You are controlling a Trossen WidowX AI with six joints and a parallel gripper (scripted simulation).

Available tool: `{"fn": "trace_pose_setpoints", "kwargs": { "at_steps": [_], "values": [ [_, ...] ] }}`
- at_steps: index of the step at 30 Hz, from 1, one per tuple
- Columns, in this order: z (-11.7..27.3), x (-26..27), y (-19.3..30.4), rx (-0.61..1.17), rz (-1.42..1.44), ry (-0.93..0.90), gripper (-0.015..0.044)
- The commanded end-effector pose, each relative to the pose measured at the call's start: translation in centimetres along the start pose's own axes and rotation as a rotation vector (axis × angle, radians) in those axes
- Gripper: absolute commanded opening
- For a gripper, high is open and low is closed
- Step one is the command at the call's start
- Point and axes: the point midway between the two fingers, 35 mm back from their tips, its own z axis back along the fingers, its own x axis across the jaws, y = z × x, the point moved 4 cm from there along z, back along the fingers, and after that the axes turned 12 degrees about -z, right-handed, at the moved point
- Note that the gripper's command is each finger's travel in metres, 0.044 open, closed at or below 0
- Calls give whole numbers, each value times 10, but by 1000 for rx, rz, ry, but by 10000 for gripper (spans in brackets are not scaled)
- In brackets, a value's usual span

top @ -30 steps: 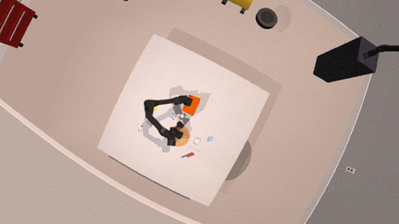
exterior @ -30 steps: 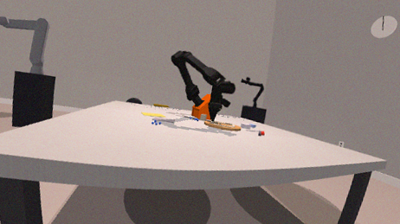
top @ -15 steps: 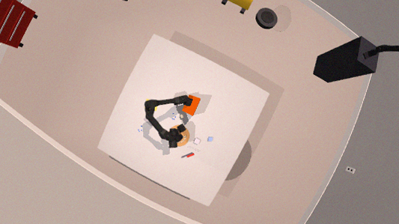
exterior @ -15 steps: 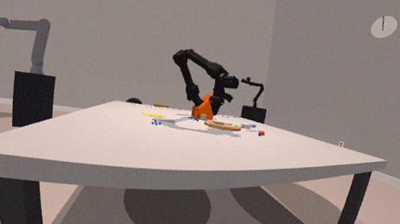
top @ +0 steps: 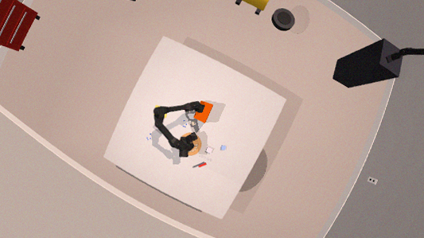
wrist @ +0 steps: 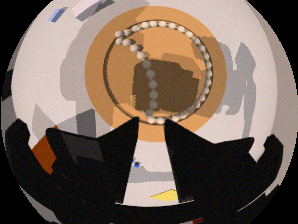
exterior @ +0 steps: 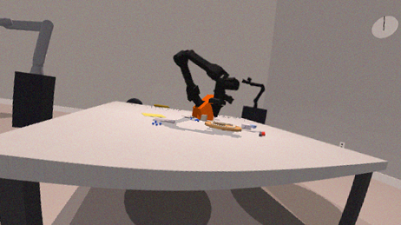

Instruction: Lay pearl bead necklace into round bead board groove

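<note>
The round orange bead board (top: 198,148) (exterior: 222,127) (wrist: 219,75) lies on the table under the arm. In the wrist view, the pearl necklace (wrist: 209,73) follows the ring groove along the top and right side. From the upper left its strand cuts inward across the middle of the board and down to the bottom, so the groove's left side holds no beads. My gripper (wrist: 152,121) is partly open at the board's near edge. Two white beads show in the gap between its tips, with space beside them. Whether the tips touch the beads is unclear.
An orange block (top: 209,108) (exterior: 206,110) stands at the arm's base. A pale box (top: 209,149), a small blue block (top: 223,148) and a red-and-dark stick (top: 202,164) lie beside the board. Small blue beads (top: 148,137) (exterior: 156,123) and a yellow sheet (exterior: 153,115) (wrist: 167,195) lie on the table.
</note>
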Motion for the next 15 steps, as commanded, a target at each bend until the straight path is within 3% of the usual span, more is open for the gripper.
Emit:
{"fn": "trace_pose_setpoints", "kwargs": {
  "at_steps": [1, 15],
  "values": [
    [-5, 0, 1, 3, 2, 1, 120],
    [-27, 1, 2, 11, 4, 1, 120]
  ]
}}
